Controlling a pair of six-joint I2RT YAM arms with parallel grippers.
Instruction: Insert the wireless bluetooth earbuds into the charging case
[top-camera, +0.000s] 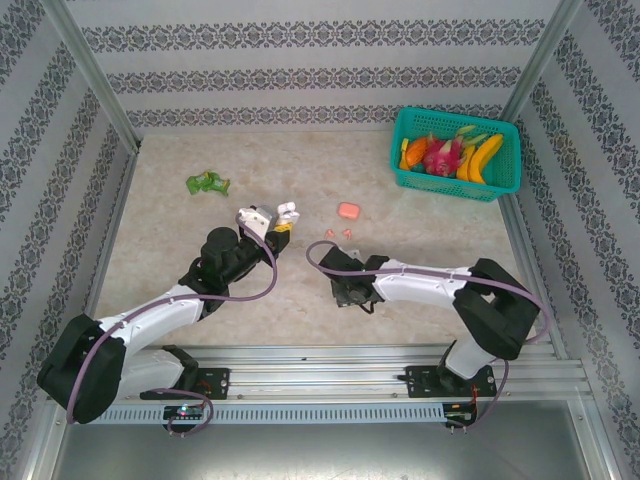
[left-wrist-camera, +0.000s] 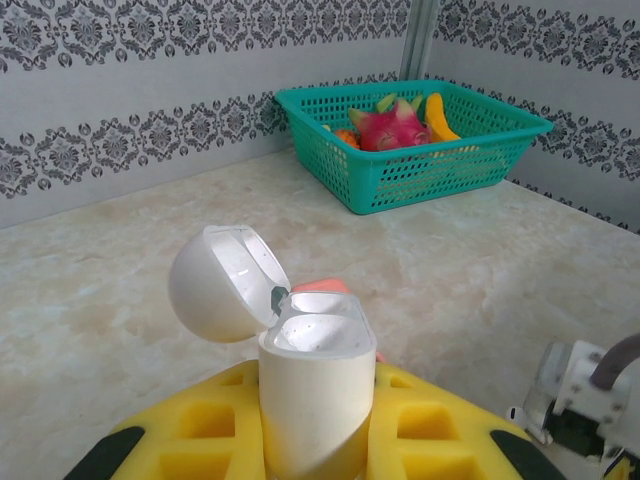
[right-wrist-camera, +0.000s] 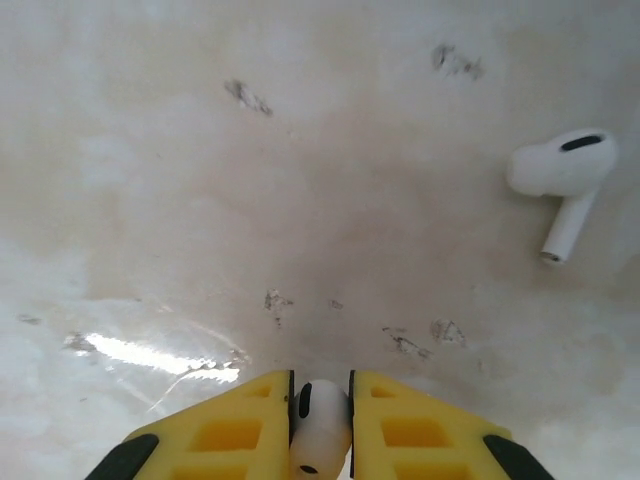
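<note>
My left gripper (top-camera: 274, 224) (left-wrist-camera: 318, 400) is shut on a white charging case (left-wrist-camera: 318, 385) (top-camera: 288, 212), held upright above the table. Its lid (left-wrist-camera: 225, 283) is swung open to the left and the cavity looks empty. My right gripper (top-camera: 346, 292) (right-wrist-camera: 321, 388) is down at the tabletop, its yellow pads closed on a white earbud (right-wrist-camera: 322, 415). A second white earbud (right-wrist-camera: 562, 180) lies loose on the table ahead and to the right. Two pink earbuds (top-camera: 338, 233) lie near a shut pink case (top-camera: 347, 211) (left-wrist-camera: 320, 285).
A teal basket (top-camera: 505, 170) (left-wrist-camera: 440, 170) of toy fruit stands at the back right corner. A small green object (top-camera: 207, 183) lies at the back left. Patterned walls close in the marble table (top-camera: 200, 270) on three sides.
</note>
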